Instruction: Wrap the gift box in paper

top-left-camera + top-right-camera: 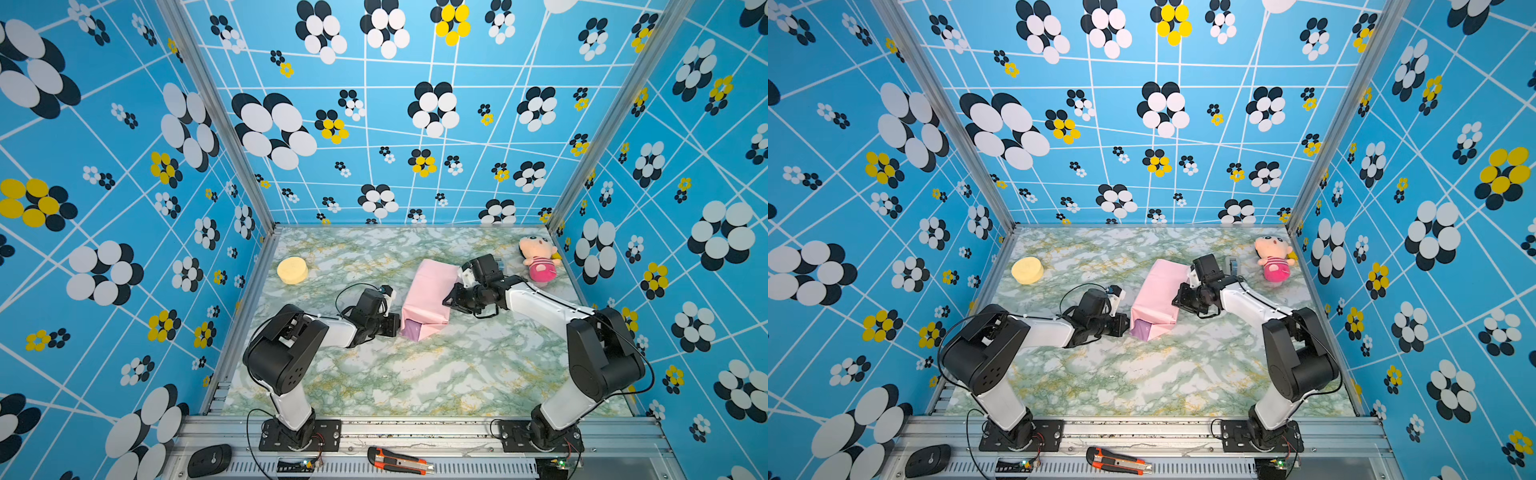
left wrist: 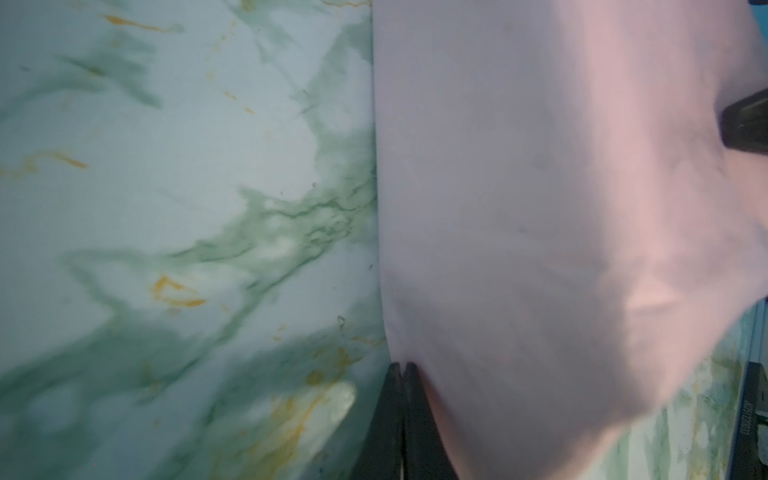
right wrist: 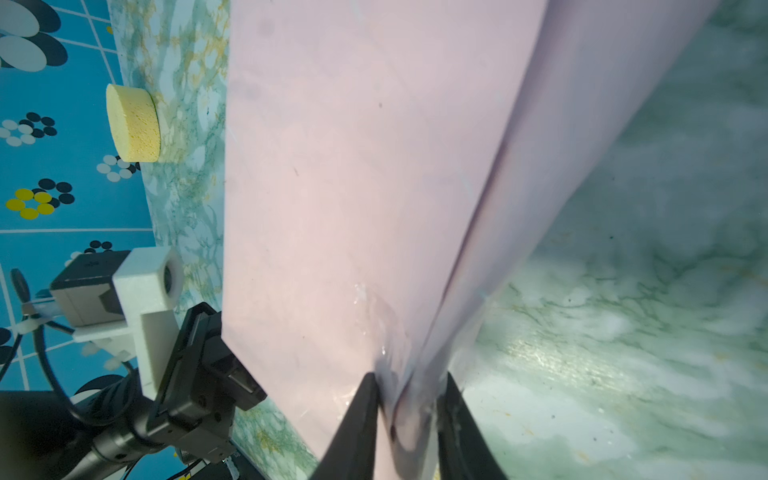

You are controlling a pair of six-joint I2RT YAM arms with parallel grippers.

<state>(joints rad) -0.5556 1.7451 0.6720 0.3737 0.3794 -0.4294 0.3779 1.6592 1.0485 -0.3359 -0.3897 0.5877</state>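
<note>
The paper [image 1: 428, 291] is folded round a low block shape in mid-table, pale pink outside, with lilac showing at its open near end [image 1: 411, 330]. The gift box is hidden inside it. My left gripper [image 1: 400, 328] is shut, and in the left wrist view its tips [image 2: 402, 368] touch the paper's [image 2: 540, 208] near-left corner with nothing between them. My right gripper [image 1: 451, 297] reaches in from the right. In the right wrist view it [image 3: 409, 380] is shut on a folded edge of the paper [image 3: 353, 166]. Both top views show the wrapped shape [image 1: 1156, 291].
A yellow sponge disc [image 1: 292, 270] lies at the back left. A pink plush doll [image 1: 539, 259] lies at the back right, with a grey thing [image 1: 1232, 264] between it and the right wrist. A utility knife [image 1: 399, 460] and a black mouse-shaped thing [image 1: 209, 460] rest on the front rail.
</note>
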